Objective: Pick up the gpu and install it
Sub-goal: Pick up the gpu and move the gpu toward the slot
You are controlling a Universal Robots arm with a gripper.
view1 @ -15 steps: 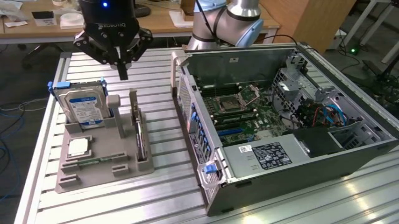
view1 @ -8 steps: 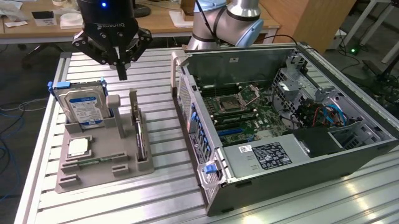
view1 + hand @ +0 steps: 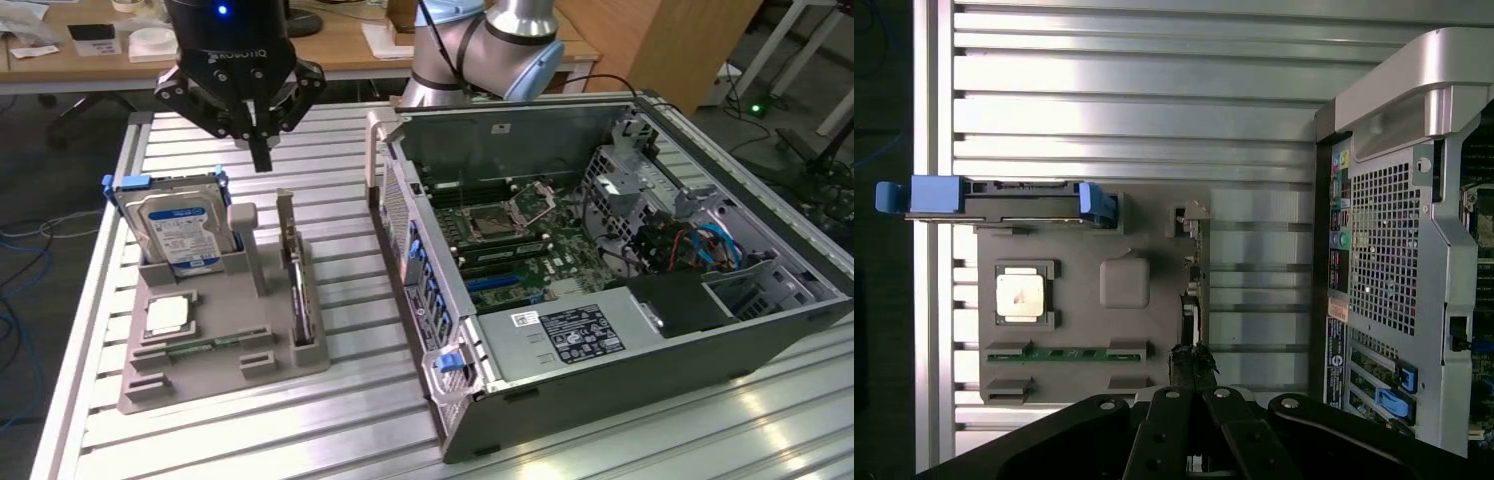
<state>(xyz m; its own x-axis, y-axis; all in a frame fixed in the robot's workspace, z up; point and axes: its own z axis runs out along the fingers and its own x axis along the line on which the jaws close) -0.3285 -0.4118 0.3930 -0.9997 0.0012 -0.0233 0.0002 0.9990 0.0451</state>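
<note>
Your black gripper [image 3: 262, 158] [image 3: 1192, 364], fingers pressed together, hovers above one end of the thin dark gpu [image 3: 298, 292] [image 3: 1193, 300] standing on edge along the grey plastic holder [image 3: 200, 375] [image 3: 1086, 340]'s case-side edge.

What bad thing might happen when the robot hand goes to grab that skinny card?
The graphics card stands thin and upright in its grey holder, so the hand hanging over the holder might miss its narrow edge or tip it sideways. The hard drive stands close beside it, so the hand may bump that too.
</note>
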